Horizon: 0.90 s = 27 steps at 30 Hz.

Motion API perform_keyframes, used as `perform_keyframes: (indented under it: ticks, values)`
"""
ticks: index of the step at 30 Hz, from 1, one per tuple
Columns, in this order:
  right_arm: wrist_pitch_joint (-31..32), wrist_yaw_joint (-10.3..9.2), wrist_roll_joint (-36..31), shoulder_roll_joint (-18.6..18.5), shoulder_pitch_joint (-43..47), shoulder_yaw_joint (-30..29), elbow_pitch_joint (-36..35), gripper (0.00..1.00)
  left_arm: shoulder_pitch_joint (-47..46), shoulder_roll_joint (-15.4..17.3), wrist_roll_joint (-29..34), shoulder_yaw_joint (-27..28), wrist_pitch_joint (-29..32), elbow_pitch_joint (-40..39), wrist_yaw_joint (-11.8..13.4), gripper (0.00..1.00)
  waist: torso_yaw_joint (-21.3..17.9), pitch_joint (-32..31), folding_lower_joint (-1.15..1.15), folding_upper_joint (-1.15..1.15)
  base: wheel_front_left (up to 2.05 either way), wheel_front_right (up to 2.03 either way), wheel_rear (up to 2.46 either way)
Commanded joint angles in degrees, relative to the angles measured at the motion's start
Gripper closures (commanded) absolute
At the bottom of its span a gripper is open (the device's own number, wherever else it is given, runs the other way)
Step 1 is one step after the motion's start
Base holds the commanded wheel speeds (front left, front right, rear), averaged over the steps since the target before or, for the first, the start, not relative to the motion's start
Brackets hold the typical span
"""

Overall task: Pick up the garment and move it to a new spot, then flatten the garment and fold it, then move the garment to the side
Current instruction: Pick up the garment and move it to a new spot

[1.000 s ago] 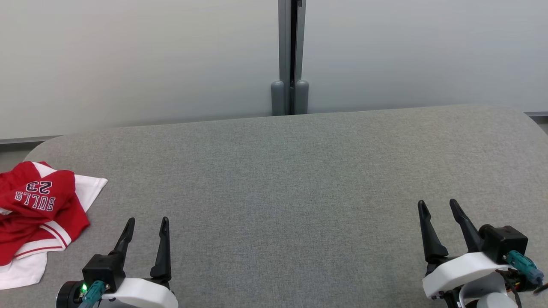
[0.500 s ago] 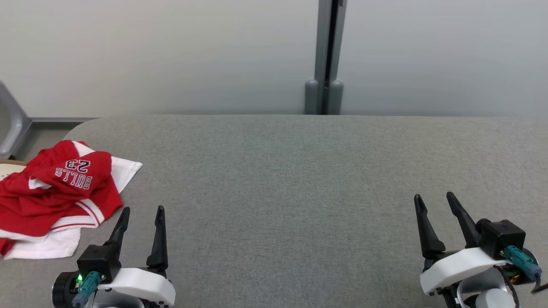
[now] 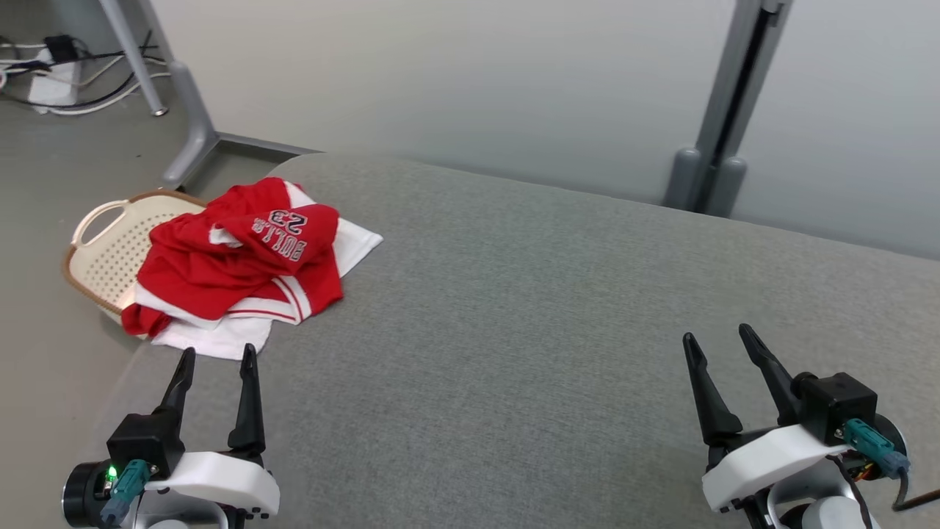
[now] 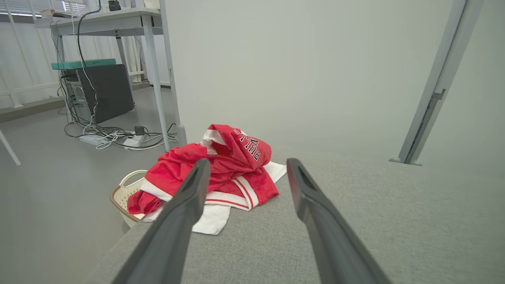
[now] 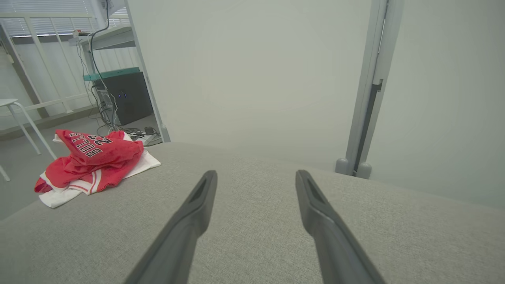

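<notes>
The garment (image 3: 246, 266) is a crumpled red and white jersey with lettering, heaped at the far left corner of the grey table (image 3: 529, 308) and hanging a little over its edge. It lies just beyond my left gripper (image 3: 217, 355), which stands open and empty short of the cloth's white hem. The left wrist view shows the garment (image 4: 221, 173) ahead between the spread fingers of the left gripper (image 4: 246, 165). Far to the right, my right gripper (image 3: 720, 339) is open over bare table. The right wrist view has the garment (image 5: 92, 163) at its left and the right gripper (image 5: 255, 175) open.
A cream perforated basket (image 3: 103, 253) stands on the floor beside the table's left end, partly under the garment. A grey partition wall (image 3: 470, 81) with a post (image 3: 716, 117) runs behind the table. Desk legs (image 3: 158, 66) and cables (image 3: 59, 66) are at the far left.
The head camera has turned left, so the whole picture shifted right and the basket and floor came into view. Both grippers stay open; the garment has not moved on the table.
</notes>
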Motion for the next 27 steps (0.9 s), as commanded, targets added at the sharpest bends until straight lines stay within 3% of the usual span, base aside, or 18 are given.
perform_keyframes:
  ticks: [1, 10, 27]
  values:
    - [0.33, 0.0, -0.44, -0.18, 0.37, -0.23, -0.53, 0.0, -0.15, 0.24, -0.12, 0.26, -0.26, -0.22, 0.3, 0.0, 3.25, 0.17, 0.0, 0.0, 0.0, 0.0, 0.0]
    - [0.85, 0.0, -0.61, 0.29, 0.69, -0.63, -1.4, 0.0, -0.11, 0.65, -0.54, 0.4, -0.28, -0.64, 0.41, 0.0, 6.45, 0.39, 0.0, 0.0, 0.0, 0.0, 0.0]
    - [1.74, 0.0, -0.31, 0.18, -0.51, -0.64, -2.63, 0.0, -2.58, 0.26, -1.51, -0.47, -0.33, 0.08, 0.02, 0.0, 6.51, 2.5, 0.0, 0.0, 0.0, 0.0, 0.0]
